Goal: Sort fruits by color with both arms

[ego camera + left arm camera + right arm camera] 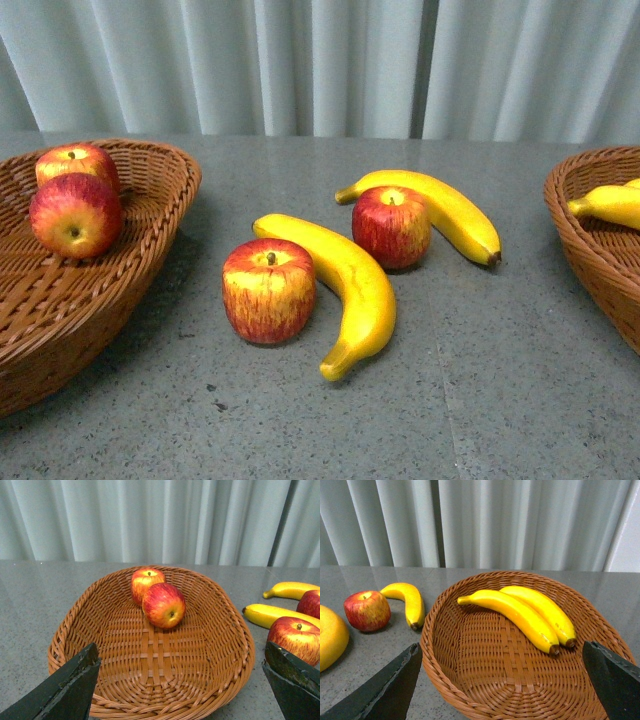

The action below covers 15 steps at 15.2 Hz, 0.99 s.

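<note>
Fingers (70,685) of the left gripper (181,650) stand wide, empty, by the left basket (220,610) holding two apples (163,605). Likewise the right gripper (501,649) gapes by the right basket (440,645) — two bananas (520,612) inside. Front on: loose apples (268,290) and loose bananas (350,285) lie between, on the table (500,400).

**Grey desk with baskets and loose fruit**

On the speckled grey desk (500,400), a left wicker basket (60,340) and a right wicker basket (600,270) are set at the sides. Between them, a nearer apple (268,290) is laid just beside a nearer banana (355,290), and a farther apple (391,226) just beside a farther banana (450,208).
</note>
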Each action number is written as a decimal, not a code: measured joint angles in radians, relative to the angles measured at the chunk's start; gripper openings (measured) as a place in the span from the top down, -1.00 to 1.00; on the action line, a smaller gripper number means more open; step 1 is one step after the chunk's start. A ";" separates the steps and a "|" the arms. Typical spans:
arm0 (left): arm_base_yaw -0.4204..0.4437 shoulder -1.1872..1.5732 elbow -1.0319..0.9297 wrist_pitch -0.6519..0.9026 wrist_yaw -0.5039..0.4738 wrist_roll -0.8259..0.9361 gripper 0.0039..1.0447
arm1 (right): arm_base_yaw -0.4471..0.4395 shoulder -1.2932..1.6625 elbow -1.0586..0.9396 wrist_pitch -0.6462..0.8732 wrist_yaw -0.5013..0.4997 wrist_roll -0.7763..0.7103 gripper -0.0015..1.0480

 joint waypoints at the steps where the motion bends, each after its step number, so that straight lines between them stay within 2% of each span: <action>1: -0.001 0.001 0.000 -0.003 -0.005 0.000 -0.88 | 0.000 0.000 0.000 0.000 0.000 0.000 -0.87; 2: -0.050 0.037 0.024 -0.082 -0.124 -0.002 -0.88 | 0.000 0.000 0.000 0.000 0.000 0.000 -0.87; 3: -0.092 0.171 0.063 -0.043 -0.276 0.005 -0.88 | 0.000 0.000 0.000 0.000 -0.001 0.002 -0.87; 4: -0.051 0.277 0.106 0.053 -0.333 0.024 -0.88 | 0.000 0.000 0.000 0.001 0.001 0.002 -0.87; 5: -0.017 0.356 0.148 0.150 -0.322 0.044 -0.88 | 0.000 0.000 0.000 0.000 0.000 0.003 -0.87; 7: -0.025 0.561 0.264 0.346 -0.226 0.097 -0.88 | 0.000 0.000 0.000 0.001 0.000 0.003 -0.87; 9: -0.107 0.826 0.416 0.416 -0.089 0.160 -0.88 | 0.000 0.000 0.000 0.000 0.000 0.003 -0.87; 12: -0.243 1.197 0.666 0.266 0.125 0.241 -0.88 | 0.000 0.000 0.000 0.000 0.000 0.003 -0.87; 15: -0.263 1.418 0.806 0.149 0.171 0.349 -0.88 | 0.000 0.000 0.000 0.000 0.000 0.003 -0.87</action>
